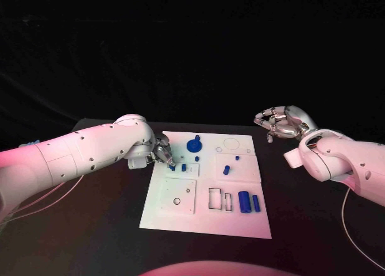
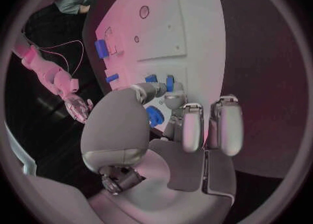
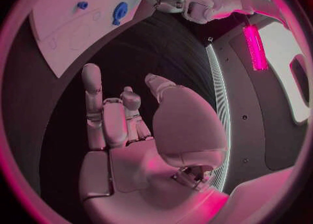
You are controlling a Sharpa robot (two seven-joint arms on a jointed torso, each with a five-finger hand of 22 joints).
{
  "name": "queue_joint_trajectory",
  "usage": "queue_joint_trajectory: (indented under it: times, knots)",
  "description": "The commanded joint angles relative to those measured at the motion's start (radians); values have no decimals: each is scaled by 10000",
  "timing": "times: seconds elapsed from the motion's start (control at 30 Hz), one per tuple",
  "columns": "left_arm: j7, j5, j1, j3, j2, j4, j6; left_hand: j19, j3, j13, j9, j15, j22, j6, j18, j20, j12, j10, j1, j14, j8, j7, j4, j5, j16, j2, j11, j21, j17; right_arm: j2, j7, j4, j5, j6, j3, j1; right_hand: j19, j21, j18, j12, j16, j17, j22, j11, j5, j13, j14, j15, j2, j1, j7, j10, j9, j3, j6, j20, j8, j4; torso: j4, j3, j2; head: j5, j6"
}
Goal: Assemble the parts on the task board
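A white task board [image 1: 172, 215] lies flat in the middle of a black table [image 1: 93, 230], with small blue parts scattered over it.

My left hand [image 1: 162, 154] reaches in over the board's near-left upper area, fingers pointed down onto the plate. Its fingertips [image 2: 172, 99] sit right among a cluster of small blue pegs [image 1: 183, 167]; from the wrist camera, one blue piece [image 2: 154, 115] appears to be tucked between the thumb and a finger, but the fingers hide most of it, so I cannot tell whether I am gripping it or only touching it. Two other fingers stand straight and apart beside them.

Just beyond that hand, toward the far edge of the board, stands a larger round blue part [image 1: 194, 144]. Further right lie two more small blue pegs [image 1: 226, 169], near the board's centre. Near the closer right corner, two long blue blocks [image 1: 245, 202] lie side by side next to narrow rectangular slots [image 1: 215, 198].

My right hand [image 1: 278, 123] hangs in the air off the board's far-right corner, well apart from every part. It holds nothing; its fingers are loosely curled, with gaps between them.
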Motion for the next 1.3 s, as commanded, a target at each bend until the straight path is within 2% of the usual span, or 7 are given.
queue_joint_trajectory:
  times: [0.03,0.3,0.7,0.9,1.13,1.23,1.3]
  knots:
    - [-18,-55,0,0,9,5,55,28,1355,13,1599,-54,8,342,-60,-77,-34,79,-46,820,31,-286,-1299,33,43,28,-1,38,1639,9,96,6,-101,99,1,-9,-6,-61,173,37,-58,9,-5,-14,54,-10,-40,-31,65,13,-25,-12,16,3,-66,-14,25,57,-10,7,14,16,12]
    - [-41,-128,-1,-3,2,8,36,28,1367,5,1604,-56,7,353,-59,-79,-40,88,-62,820,37,-290,-1306,63,45,23,-5,37,1641,0,95,15,-106,93,1,-10,-6,-61,173,37,-58,9,-5,-14,54,-10,-40,-31,65,13,-25,-12,16,3,-66,-14,25,57,-6,5,15,-5,26]
    - [-84,-131,-1,-5,13,41,160,41,1373,69,1607,-58,41,359,-66,-80,2,122,-74,824,40,-292,-1310,80,52,19,-7,52,1659,-17,96,37,-109,89,1,-10,-6,-61,173,37,-58,9,-5,-14,54,-10,-40,-31,65,13,-25,-12,16,3,-66,-14,25,57,-10,4,15,17,-17]
    - [-107,-131,-3,-9,50,26,159,38,1371,40,1614,-60,34,378,-64,-84,-11,139,-125,830,48,-297,-1300,104,62,16,-11,49,1680,-27,99,46,-109,85,1,-10,-6,-61,173,37,-58,9,-5,-14,54,-10,-40,-31,65,13,-25,-12,16,3,-66,-14,25,57,-6,-4,11,-10,-91]
    - [-143,-130,-5,-17,75,15,209,46,1351,-68,1625,-65,53,414,-68,-87,-71,143,-196,840,63,-314,-1283,117,80,13,-22,58,1721,-33,104,49,-109,85,1,-10,-6,-61,173,37,-58,9,-5,-14,54,-10,-40,-31,65,13,-25,-12,16,3,-66,-14,25,57,-2,4,4,0,-86]
    - [-171,-131,-6,-20,83,14,216,41,1320,14,1641,-76,40,479,-65,-95,-16,210,-266,845,93,-342,-1268,122,90,11,-41,51,1742,-35,106,52,-109,87,1,-10,-13,-105,179,42,-63,10,-32,-16,58,-23,-39,-33,84,36,-27,-12,13,-7,-72,-16,56,82,-6,0,9,-20,-41]
    - [-192,-133,-6,-20,90,13,228,39,1312,28,1644,-79,35,491,-64,-97,-7,221,-281,845,99,-348,-1265,122,91,9,-46,49,1745,-38,106,53,-109,86,1,-10,-13,-105,179,42,-63,10,-32,-16,58,-23,-39,-33,84,36,-27,-12,13,-7,-72,-16,56,82,-7,1,9,-21,-93]
